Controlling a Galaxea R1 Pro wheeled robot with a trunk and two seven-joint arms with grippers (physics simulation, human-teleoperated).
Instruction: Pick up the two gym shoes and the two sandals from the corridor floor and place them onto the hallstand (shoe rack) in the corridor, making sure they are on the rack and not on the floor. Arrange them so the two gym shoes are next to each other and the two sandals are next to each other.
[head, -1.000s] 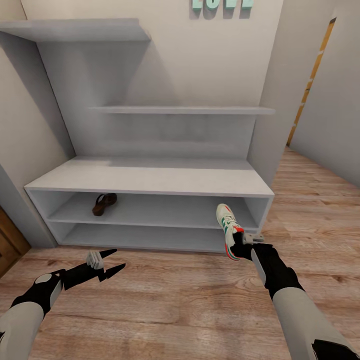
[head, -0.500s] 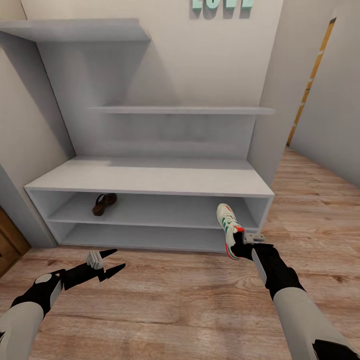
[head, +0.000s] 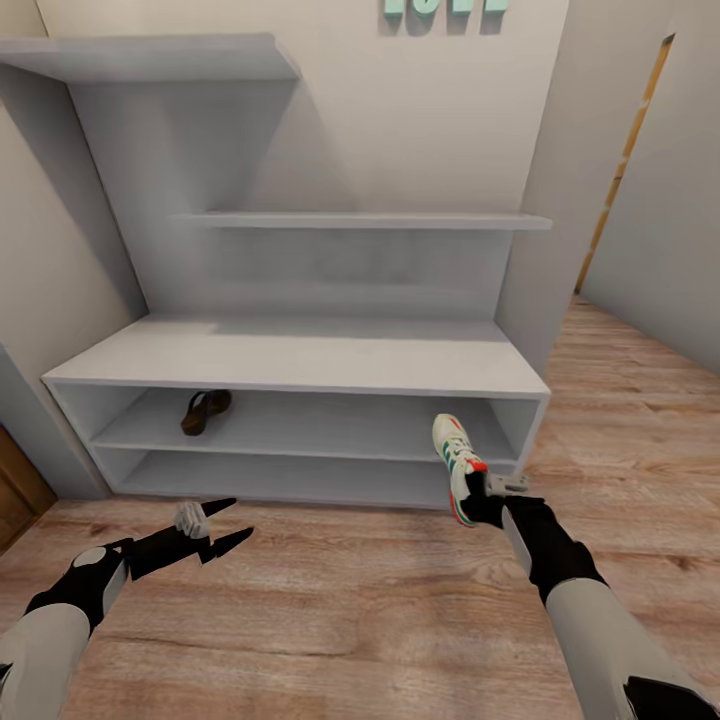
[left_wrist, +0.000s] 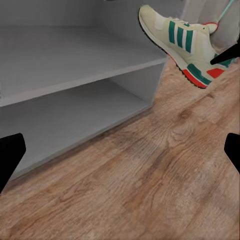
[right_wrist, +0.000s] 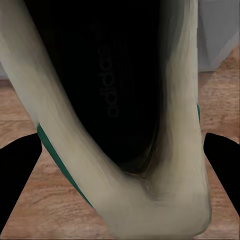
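A white gym shoe (head: 453, 458) with green stripes hangs toe-up in front of the hallstand (head: 300, 355), near the right end of its shelf slots. My right gripper (head: 478, 492) is shut on its heel; the right wrist view looks into the shoe's dark opening (right_wrist: 107, 85). One brown sandal (head: 205, 411) lies on the upper shelf slot at the left. My left gripper (head: 241, 518) is open and holds nothing, low over the corridor floor (head: 350, 590). The left wrist view catches the held gym shoe (left_wrist: 182, 42) beside the shelf ends.
A white wall corner (head: 540, 200) stands right of the hallstand, with an orange-framed doorway (head: 625, 160) beyond. A brown door (head: 15, 495) shows at the far left. Open wood floor lies between me and the bench.
The whole head view has shifted slightly, so the camera moved. Both arms and the held gym shoe keep nearly the same pose.
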